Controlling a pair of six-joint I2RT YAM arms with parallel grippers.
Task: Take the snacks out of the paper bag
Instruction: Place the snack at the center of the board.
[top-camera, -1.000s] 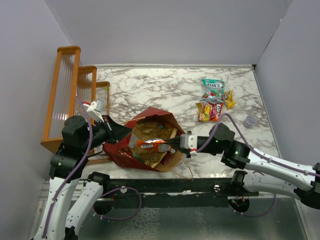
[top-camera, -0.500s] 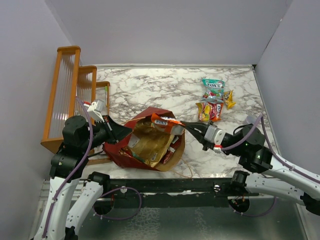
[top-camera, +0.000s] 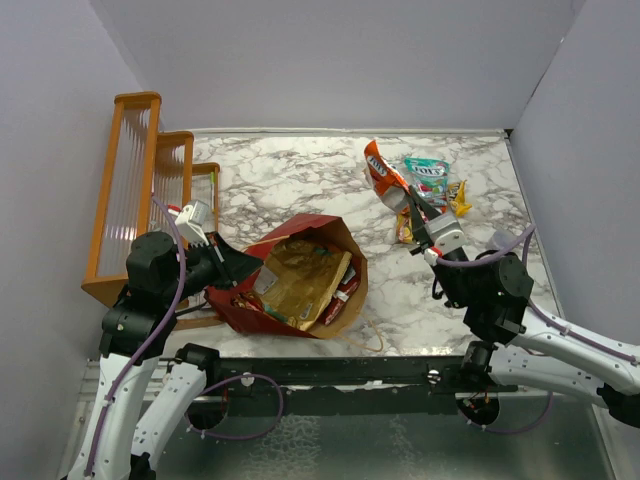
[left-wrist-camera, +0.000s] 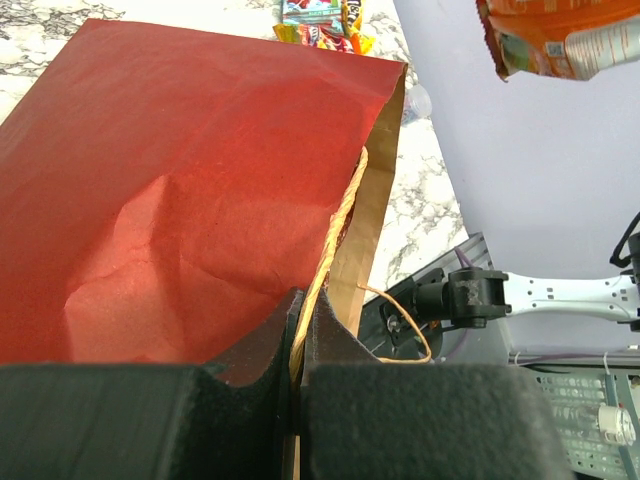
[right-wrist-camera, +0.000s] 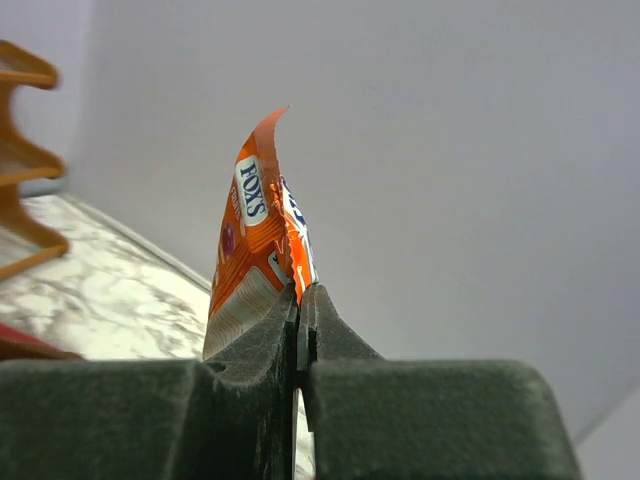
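The dark red paper bag (top-camera: 300, 275) stands upright on the marble table, its mouth open upward, with packets (top-camera: 300, 285) showing inside. My left gripper (top-camera: 238, 266) is shut on the bag's rim and tan handle (left-wrist-camera: 335, 235) at its left. My right gripper (top-camera: 413, 205) is shut on an orange packet (top-camera: 380, 172) and holds it up in the air over the back right of the table. The packet also shows in the right wrist view (right-wrist-camera: 258, 255). A teal-white pouch (top-camera: 427, 172) and red-yellow candy packs (top-camera: 422, 222) lie on the table at the back right.
An orange wooden rack (top-camera: 140, 190) stands along the left edge. A small clear cup (top-camera: 499, 241) sits near the right wall. The table (top-camera: 290, 170) has white walls behind and on both sides.
My right gripper has pulled the orange packet out of the bag, lifted it and carried it to the back right. The left gripper has kept its hold on the bag.
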